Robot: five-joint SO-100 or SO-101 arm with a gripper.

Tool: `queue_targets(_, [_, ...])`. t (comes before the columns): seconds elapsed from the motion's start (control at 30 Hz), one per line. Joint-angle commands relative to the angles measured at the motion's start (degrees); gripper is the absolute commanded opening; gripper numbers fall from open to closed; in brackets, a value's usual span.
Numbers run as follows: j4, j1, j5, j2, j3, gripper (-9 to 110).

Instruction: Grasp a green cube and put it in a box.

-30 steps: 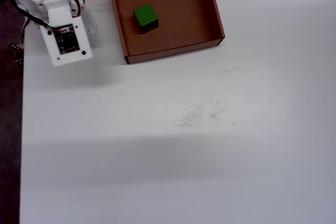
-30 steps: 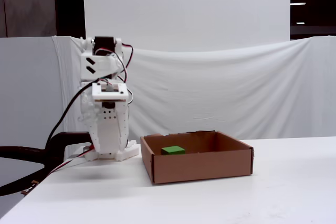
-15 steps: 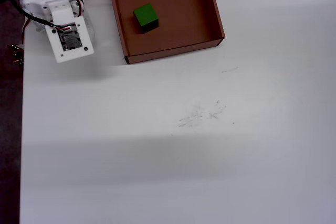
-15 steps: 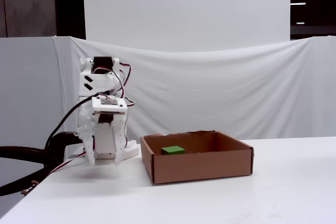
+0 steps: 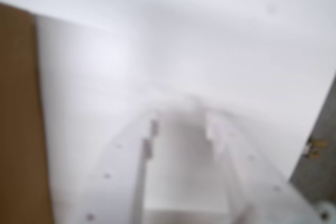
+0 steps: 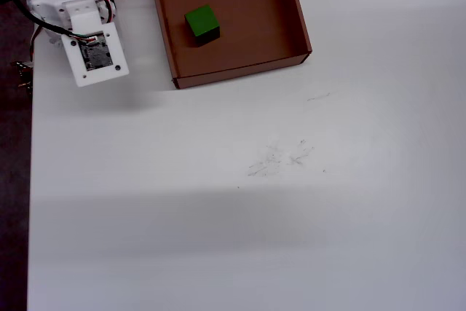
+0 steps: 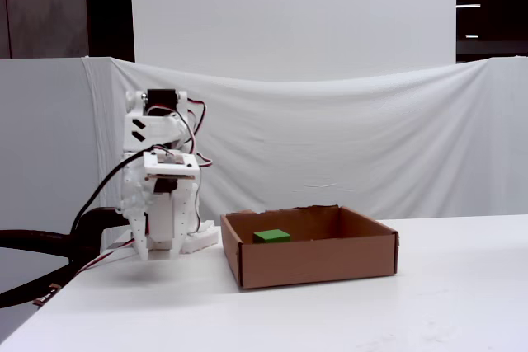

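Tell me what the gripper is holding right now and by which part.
Nothing. The gripper has only bare table between its fingers, and the green cube sits untouched inside the box.

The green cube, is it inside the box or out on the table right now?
Inside. The green cube rests on the floor of the box, near its left wall in the overhead view; the fixed view shows its top behind the front wall.
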Motion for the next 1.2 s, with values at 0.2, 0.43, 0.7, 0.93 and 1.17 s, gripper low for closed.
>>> queue_targets(0.2, [0.88, 0.88, -1.32, 0.44, -0.26, 12])
queue_targets(0.43, [0.88, 0.62, -1.23, 0.44, -0.26, 12])
queue_targets(0.7, [0.7, 0.53, -0.79, 0.44, -0.26, 15])
queue_targets(0.93, [0.7, -0.18, -0.79, 0.44, -0.26, 8])
queue_targets(1.17, [0.62, -0.26, -0.79, 0.44, -0.26, 11])
